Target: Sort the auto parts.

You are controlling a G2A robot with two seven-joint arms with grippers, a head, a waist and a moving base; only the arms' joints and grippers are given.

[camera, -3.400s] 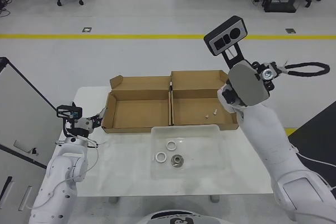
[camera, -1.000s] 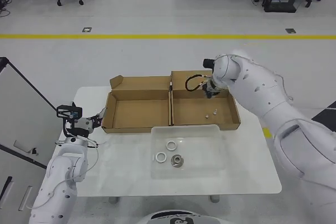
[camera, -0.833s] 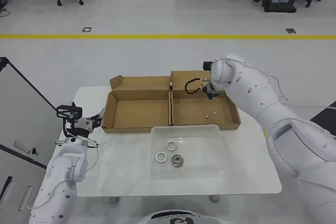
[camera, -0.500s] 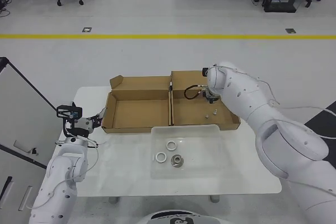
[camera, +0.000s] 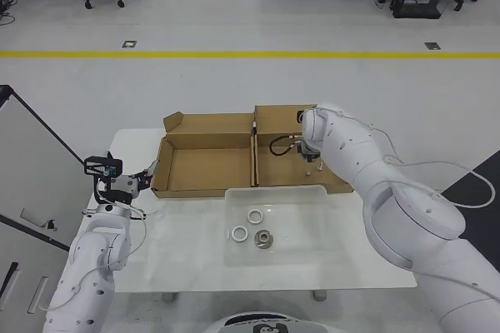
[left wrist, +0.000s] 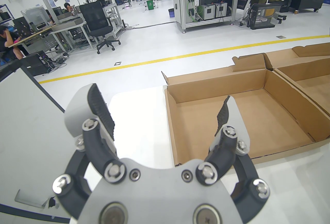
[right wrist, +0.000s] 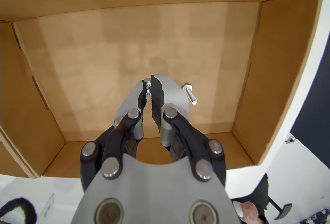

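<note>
Right gripper (right wrist: 148,89): is hanging low inside the right box (right wrist: 283,80), around the middle of its floor; in the top view (camera: 304,153) the arm is reaching in over the box's right wall.
Right jaws: are standing narrow, holding nothing; a small threaded bolt (right wrist: 147,86) is lying on the box floor below the fingertips.
Other bolt (right wrist: 189,95): is lying on the floor of the right box, just beside the right gripper's fingers (right wrist: 168,90); whether it is touching them cannot be told.
Left gripper (left wrist: 159,96): is hovering at the left side of the table (camera: 192,250), just left of the left box (left wrist: 283,96), pointing toward it; in the top view (camera: 142,179) it is sitting by that box's near left corner.
Left jaws: are standing wide, holding nothing.
Boxes: the left box (camera: 202,140) and right box (camera: 292,114) are sitting side by side on the far half of the table, walls touching, flaps open.
Tray (camera: 300,233): a clear one is sitting just near of the boxes, at the table's middle.
Tray contents: two white rings (camera: 255,216) (camera: 238,235) and a metal part (camera: 262,240) are lying close together in its left half.
</note>
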